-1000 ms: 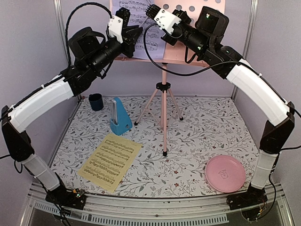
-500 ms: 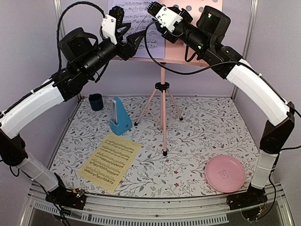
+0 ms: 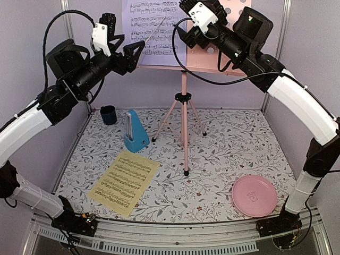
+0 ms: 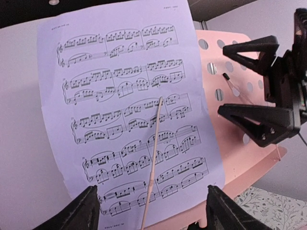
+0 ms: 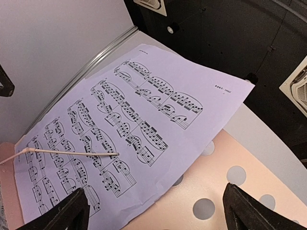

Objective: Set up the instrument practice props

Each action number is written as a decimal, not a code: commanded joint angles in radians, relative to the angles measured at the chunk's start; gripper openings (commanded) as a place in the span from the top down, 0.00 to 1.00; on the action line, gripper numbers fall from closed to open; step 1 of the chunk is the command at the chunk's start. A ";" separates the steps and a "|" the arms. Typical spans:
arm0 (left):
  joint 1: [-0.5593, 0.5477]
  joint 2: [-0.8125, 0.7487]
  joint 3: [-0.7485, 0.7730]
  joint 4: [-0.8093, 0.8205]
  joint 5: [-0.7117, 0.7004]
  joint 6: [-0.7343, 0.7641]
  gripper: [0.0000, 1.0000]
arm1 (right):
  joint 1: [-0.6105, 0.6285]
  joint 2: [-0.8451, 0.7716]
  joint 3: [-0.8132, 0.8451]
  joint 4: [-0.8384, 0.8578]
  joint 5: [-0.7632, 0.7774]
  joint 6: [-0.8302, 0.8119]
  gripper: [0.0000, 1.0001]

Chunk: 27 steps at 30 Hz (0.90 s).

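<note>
The lavender music sheet (image 3: 154,29) leans on the perforated desk (image 3: 212,58) of the pink tripod music stand (image 3: 184,127), with a thin cream stick (image 4: 152,163) across it. My left gripper (image 3: 125,36) hangs open just left of the sheet, touching nothing. In the left wrist view the sheet (image 4: 129,115) fills the space ahead of my left gripper (image 4: 153,213). My right gripper (image 3: 185,21) is open near the sheet's right edge, over the desk (image 5: 240,191). The yellow music sheet (image 3: 125,181) and blue metronome (image 3: 135,133) sit on the table.
A small dark blue cup (image 3: 108,115) stands at the back left by the wall. A round pink plate (image 3: 254,195) lies at the front right. The stand's legs (image 3: 186,159) spread over the table's middle. Side walls close in on both sides.
Both grippers have opened, and the lavender sheet still rests on the desk. The left arm has drawn back to the left; the right gripper has lifted slightly.
</note>
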 commanded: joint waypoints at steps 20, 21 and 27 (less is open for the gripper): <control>0.029 -0.230 -0.462 -0.386 -0.012 -0.507 0.19 | 0.090 -0.255 -0.145 -0.430 -0.145 0.642 0.01; 0.030 -0.241 -0.494 -0.382 -0.006 -0.526 0.19 | 0.105 -0.269 -0.171 -0.438 -0.144 0.649 0.01; 0.050 -0.266 -0.615 -0.389 0.033 -0.609 0.19 | 0.205 -0.364 -0.343 -0.453 -0.184 0.720 0.00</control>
